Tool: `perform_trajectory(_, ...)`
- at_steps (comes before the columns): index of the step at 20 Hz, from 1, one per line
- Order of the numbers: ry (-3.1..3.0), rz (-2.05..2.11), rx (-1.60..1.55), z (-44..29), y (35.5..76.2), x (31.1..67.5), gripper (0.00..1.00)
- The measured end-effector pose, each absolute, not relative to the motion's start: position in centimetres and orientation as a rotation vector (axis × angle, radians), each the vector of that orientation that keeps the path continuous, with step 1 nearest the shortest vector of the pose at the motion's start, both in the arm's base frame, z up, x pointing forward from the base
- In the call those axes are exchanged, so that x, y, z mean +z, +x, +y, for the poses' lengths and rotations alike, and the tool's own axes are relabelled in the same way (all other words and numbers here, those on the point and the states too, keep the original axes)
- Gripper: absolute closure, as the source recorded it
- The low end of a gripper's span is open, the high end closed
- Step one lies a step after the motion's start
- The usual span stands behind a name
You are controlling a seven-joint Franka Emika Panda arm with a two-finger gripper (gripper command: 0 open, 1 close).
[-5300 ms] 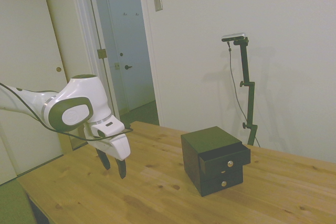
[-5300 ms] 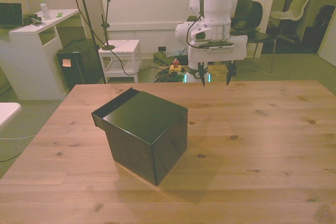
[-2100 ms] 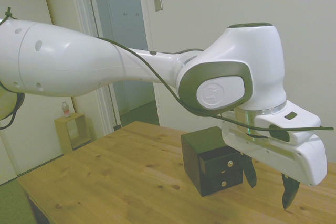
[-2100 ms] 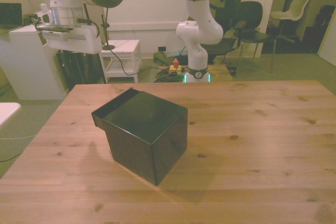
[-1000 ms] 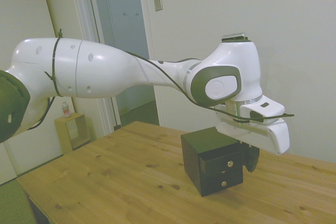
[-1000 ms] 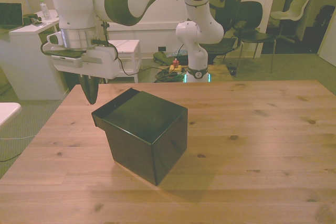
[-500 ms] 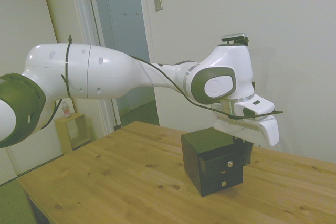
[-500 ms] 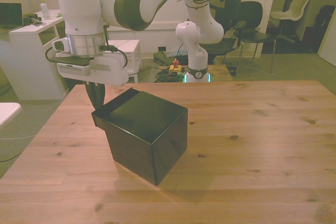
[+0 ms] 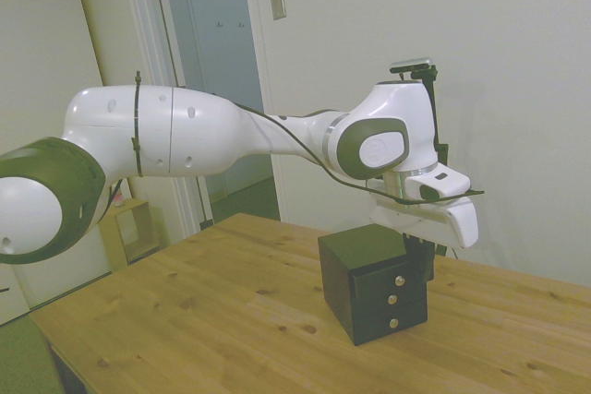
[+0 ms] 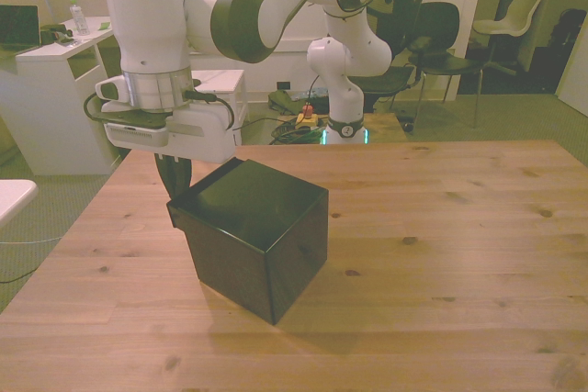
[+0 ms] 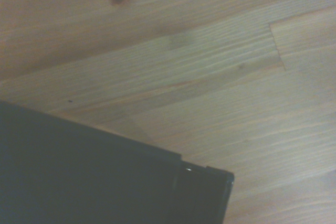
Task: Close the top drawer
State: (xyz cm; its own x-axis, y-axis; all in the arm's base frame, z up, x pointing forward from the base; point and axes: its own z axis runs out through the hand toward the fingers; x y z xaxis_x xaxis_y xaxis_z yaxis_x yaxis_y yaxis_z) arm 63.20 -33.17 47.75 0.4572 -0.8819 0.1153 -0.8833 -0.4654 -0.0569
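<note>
The small black cabinet [image 9: 369, 269] stands on the wooden table [image 9: 231, 320], with three brass knobs in a column on its front. The top drawer [image 9: 403, 274] still sticks out a little past the two drawers below it in the side view. In the wrist view a narrow dark strip of the top drawer [image 11: 203, 192] shows past the edge of the cabinet top [image 11: 79, 171]. My gripper [image 9: 423, 260] hangs low, right against the drawer side of the cabinet. From the front view the cabinet [image 10: 262, 222] shows only its back, one side and top, with the gripper [image 10: 175, 176] at its left corner.
A white desk [image 10: 55, 71] and a small white side table [image 10: 216, 89] stand on the floor beyond the table, to the front view's left. Chairs [image 10: 514, 16] stand at the back right. Bare tabletop [image 10: 441, 245] lies to the cabinet's right.
The arm swung over to the cabinet's drawer side. Over the last second the gripper moved in against the drawer front, and the top drawer slid partway in, still sticking out a little.
</note>
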Motion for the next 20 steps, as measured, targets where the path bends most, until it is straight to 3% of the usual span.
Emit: perform_trajectory(20,2.673,-1.582,0.207,-31.9,65.1,48.3,1.0)
